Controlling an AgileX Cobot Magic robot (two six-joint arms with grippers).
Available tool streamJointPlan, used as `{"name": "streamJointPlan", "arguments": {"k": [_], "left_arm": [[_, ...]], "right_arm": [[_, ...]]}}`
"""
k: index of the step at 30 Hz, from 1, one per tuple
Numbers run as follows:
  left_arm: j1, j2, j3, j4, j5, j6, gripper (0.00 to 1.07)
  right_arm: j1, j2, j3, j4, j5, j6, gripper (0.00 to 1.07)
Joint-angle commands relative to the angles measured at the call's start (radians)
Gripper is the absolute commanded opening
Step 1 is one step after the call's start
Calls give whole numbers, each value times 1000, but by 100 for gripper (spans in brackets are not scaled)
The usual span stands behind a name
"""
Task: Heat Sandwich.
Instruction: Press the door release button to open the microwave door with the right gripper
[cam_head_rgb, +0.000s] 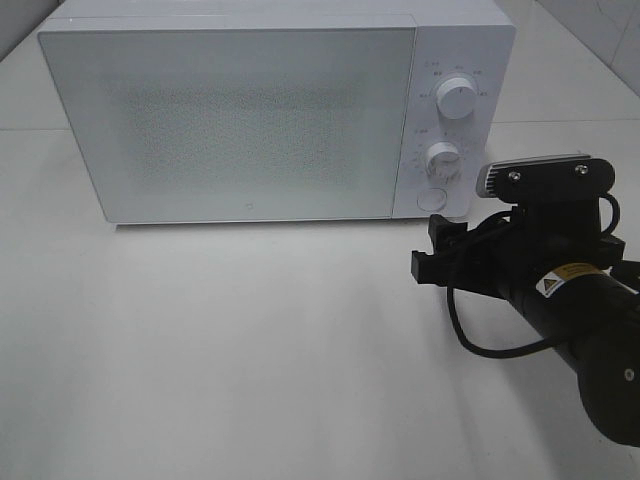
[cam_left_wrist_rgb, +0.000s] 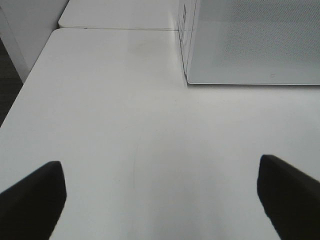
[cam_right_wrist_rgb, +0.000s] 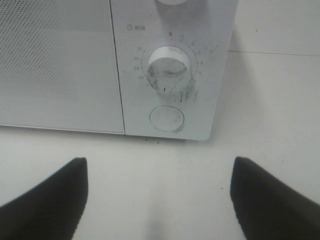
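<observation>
White table (cam_head_rgb: 250, 350) fills most of the view from up high, and it looks bare in front. At the back of it stands a white microwave (cam_head_rgb: 240, 120). Its door (cam_head_rgb: 230, 60) is shut. The door has lots of tiny dots on it, so I cannot see inside.

On the right side of the microwave are 2 round knobs, the top knob (cam_head_rgb: 458, 98) and the bottom knob (cam_head_rgb: 443, 160). Under them is 1 round button (cam_head_rgb: 435, 197). The bottom knob has numbers around it.

The right gripper (cam_head_rgb: 428, 246) is black. It is near the front of the microwave, just by the button, but it does not touch it. Its fingers (cam_right_wrist_rgb: 272, 200) are wide apart and hold nothing. They point at the bottom knob and the button.

The left gripper (cam_left_wrist_rgb: 160, 200) only shows in its own camera. Its fingers (cam_left_wrist_rgb: 35, 200) are also wide apart with nothing between them. It is over the table, well away from the left front corner of the microwave.

I cannot tell where the sandwich is.
</observation>
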Motion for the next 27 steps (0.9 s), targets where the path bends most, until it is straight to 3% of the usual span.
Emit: {"name": "streamJointPlan", "arguments": {"k": [1,6,10,19,27], "left_arm": [[3,-26,4,-5,-7,-1,98],[3,-26,4,-5,-7,-1,98],[3,-26,4,-5,-7,-1,98],[3,-26,4,-5,-7,-1,98],[3,-26,4,-5,-7,-1,98]], "right_arm": [[4,-1,-2,-5,-15,21,76],[4,-1,-2,-5,-14,234,76],[4,-1,-2,-8,-14,614,76],[4,-1,-2,-9,-5,1220,76],[4,-1,-2,-8,-6,1506,70]]}}
